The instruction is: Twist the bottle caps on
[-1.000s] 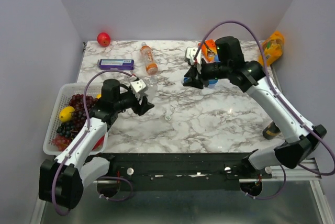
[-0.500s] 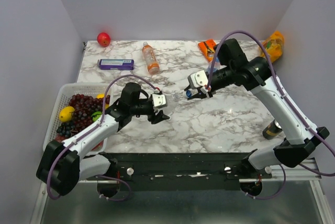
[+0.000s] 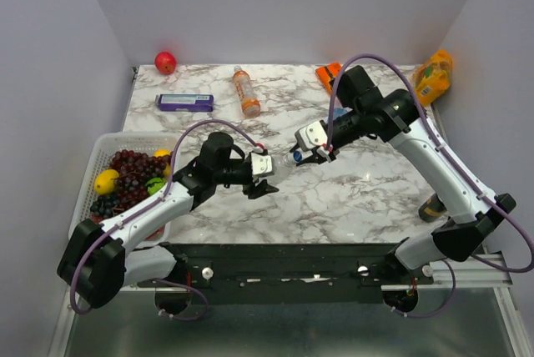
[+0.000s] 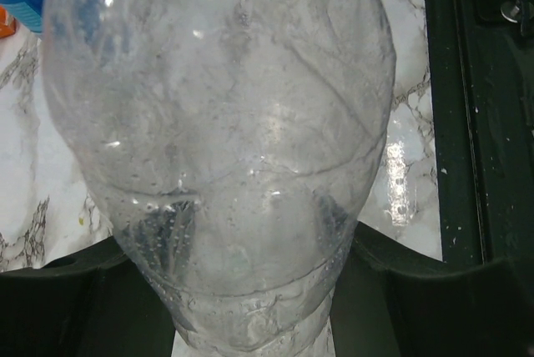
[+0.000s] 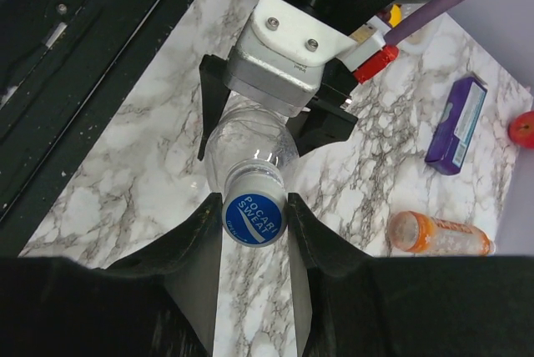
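Left gripper (image 5: 269, 123), newly swung to centre, clenched on clear bottle (image 4: 217, 123), held sideways above marble table (image 3: 359, 198); right gripper (image 5: 254, 236), come to meet it, pinches blue cap (image 5: 254, 218), now against bottle's mouth; twisting looks ready to begin.

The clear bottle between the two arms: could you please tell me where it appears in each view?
Top external: the clear bottle, mid-picture.
Left wrist: the bottle fills the frame.
Right wrist: the bottle at centre, its blue cap facing the camera.
Shared landmark: the marble tabletop.
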Robot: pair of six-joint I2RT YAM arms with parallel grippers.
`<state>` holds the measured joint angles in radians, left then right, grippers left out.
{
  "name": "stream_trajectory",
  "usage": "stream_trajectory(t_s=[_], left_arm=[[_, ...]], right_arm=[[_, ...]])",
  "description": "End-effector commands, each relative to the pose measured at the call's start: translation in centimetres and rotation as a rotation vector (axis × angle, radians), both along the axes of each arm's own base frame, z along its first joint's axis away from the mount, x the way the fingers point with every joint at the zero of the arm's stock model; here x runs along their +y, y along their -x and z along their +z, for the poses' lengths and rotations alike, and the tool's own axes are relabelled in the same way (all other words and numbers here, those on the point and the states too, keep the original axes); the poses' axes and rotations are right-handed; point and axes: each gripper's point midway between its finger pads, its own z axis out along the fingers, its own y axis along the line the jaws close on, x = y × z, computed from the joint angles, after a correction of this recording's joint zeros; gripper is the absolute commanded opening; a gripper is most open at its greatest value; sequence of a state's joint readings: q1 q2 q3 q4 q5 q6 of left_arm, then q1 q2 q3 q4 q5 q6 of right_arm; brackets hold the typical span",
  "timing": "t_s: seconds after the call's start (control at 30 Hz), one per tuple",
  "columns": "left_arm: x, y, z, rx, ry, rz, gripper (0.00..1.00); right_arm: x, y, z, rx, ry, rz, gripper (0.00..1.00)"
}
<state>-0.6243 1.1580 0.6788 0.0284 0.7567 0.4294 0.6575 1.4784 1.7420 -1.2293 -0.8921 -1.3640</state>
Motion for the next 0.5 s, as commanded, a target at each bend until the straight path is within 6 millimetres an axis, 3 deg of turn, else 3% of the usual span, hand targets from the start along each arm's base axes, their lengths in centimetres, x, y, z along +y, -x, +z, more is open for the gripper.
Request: stream_trajectory(t_s=[0.0, 0.47], left_arm=[[-0.6, -0.8, 1.8, -0.082, 0.032, -0.002, 0.00], [-0.6, -0.8, 1.6, -0.202, 0.003, -0.041, 0.00]], right_arm=[[-0.2, 1.3, -1.2, 0.058, 0.043, 0.059, 0.34], [-0.1, 0.1, -2.2, 0.027, 0.073, 0.043, 0.35]])
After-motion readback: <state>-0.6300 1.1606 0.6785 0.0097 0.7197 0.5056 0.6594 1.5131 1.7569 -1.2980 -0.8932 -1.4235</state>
